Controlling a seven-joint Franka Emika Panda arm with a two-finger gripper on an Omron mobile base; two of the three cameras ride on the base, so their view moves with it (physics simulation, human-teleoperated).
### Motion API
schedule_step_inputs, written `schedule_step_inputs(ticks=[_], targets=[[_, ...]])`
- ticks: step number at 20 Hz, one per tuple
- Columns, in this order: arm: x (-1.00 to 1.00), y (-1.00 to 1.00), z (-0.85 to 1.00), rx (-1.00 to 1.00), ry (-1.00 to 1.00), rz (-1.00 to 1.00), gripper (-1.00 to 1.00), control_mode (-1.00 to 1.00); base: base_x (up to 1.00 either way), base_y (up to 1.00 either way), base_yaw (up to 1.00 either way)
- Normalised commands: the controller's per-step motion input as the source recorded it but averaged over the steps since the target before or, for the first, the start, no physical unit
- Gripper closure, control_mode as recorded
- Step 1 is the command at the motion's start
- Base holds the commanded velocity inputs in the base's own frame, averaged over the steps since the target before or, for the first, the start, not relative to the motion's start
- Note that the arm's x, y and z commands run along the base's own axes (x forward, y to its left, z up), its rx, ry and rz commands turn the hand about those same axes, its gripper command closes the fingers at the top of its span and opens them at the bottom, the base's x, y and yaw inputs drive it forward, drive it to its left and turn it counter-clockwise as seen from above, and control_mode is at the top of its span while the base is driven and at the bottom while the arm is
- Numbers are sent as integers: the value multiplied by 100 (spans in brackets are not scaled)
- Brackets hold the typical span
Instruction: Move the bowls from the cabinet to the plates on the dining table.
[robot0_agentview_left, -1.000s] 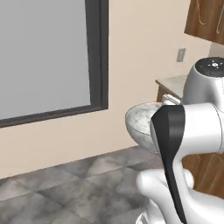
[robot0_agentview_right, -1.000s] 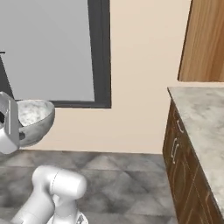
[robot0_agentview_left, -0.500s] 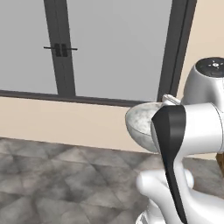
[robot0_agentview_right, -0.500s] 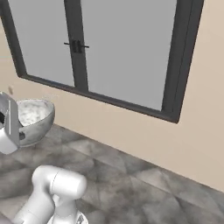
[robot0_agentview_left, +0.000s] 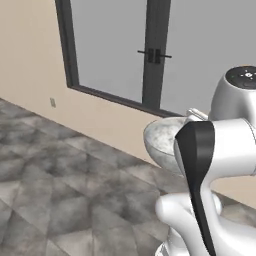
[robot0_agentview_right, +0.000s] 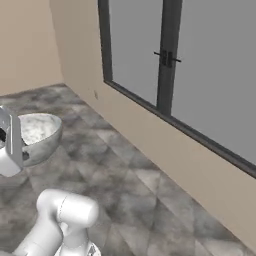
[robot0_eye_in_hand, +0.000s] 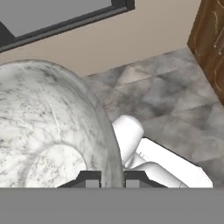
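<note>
Hand view: gripper (robot0_eye_in_hand: 112, 178) nearly closed, fingers pinching rim of pale marbled bowl (robot0_eye_in_hand: 48, 131), one tip inside, one outside. Bowl held aloft, well above grey tiled floor (robot0_agentview_right: 130, 170), out of cabinet, not yet on plate. Judged: carry leg underway; placement and second bowl left. Arm folded close over base, facing dark-framed window (robot0_agentview_left: 150, 55).

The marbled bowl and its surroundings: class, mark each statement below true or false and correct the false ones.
1. The gripper is shut on the rim of the marbled bowl. True.
2. The bowl rests on a plate. False: it is held up above the grey stone floor.
3. The bowl is dark brown. False: it is pale grey-white.
4. A dark-framed window stands in the beige wall. True.
</note>
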Motion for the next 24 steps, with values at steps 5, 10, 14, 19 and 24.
schedule_step_inputs(ticks=[5,10,14,19,24], targets=[[0,0,0,0,0,0,100,100,73,0,64],[0,0,0,0,0,0,100,100,87,0,58],[0,0,0,0,0,0,100,100,87,0,57],[0,0,0,0,0,0,100,100,82,0,61],[0,0,0,0,0,0,100,100,80,0,69]])
